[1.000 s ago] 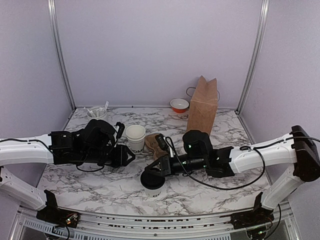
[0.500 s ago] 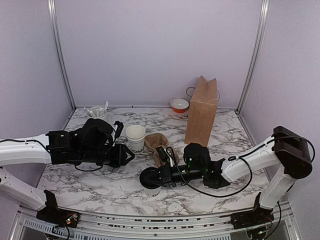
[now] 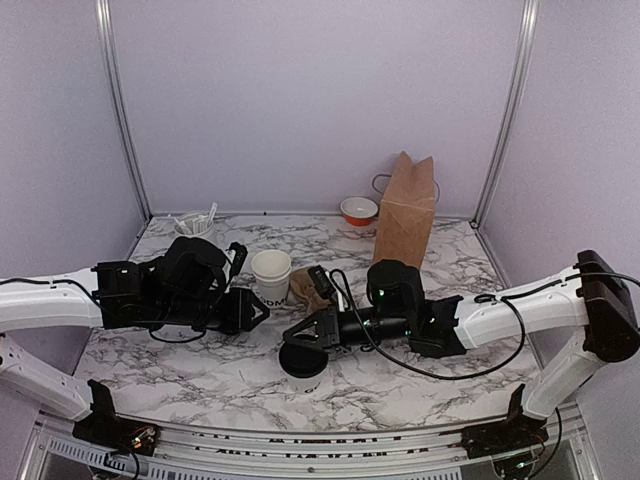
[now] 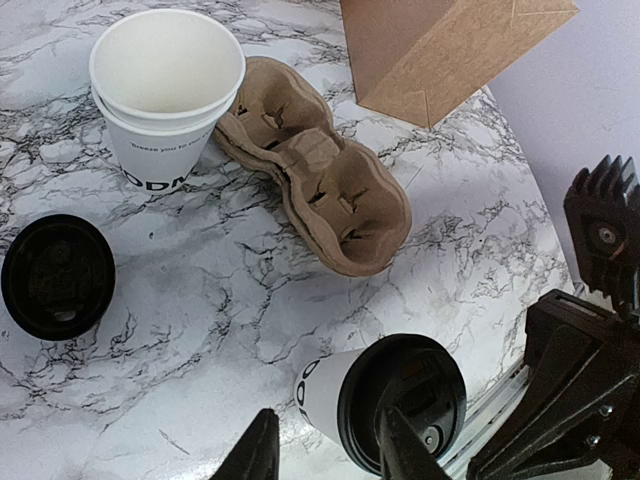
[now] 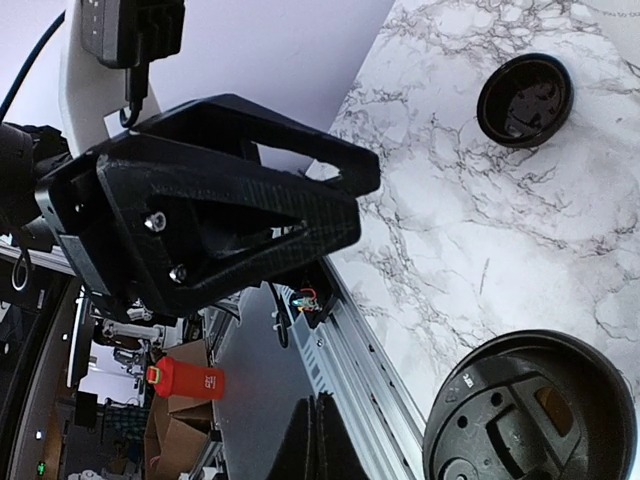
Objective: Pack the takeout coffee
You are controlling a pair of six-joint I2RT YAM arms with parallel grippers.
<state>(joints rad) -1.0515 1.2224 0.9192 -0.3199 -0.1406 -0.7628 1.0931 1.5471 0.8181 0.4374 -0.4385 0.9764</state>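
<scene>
The takeout coffee [image 3: 304, 366], a small white cup with dark lettering and a black lid, stands upright near the table's front; it shows too as the takeout coffee [image 4: 385, 402] and as its lid [image 5: 545, 412]. My right gripper [image 3: 289, 339] hovers just above and left of the lid, shut and empty; its closed fingertips [image 5: 326, 432] point past the table's front rail. My left gripper [image 3: 262, 310] hangs further back left, open with nothing between its fingers [image 4: 262, 445]. In the left wrist view the cup sits beyond that gap, untouched.
A lidless white cup [image 3: 271, 275] stands beside a brown pulp cup carrier [image 4: 320, 185]. A loose black lid [image 4: 58, 277] lies on the marble. At the back stand a brown paper bag [image 3: 405, 212], an orange-rimmed bowl [image 3: 358, 210] and a white utensil holder [image 3: 195, 228].
Half a second ago the right gripper was low on the coffee's lid; it has since risen and drawn back a little. The cup stays upright. The left arm is still.
</scene>
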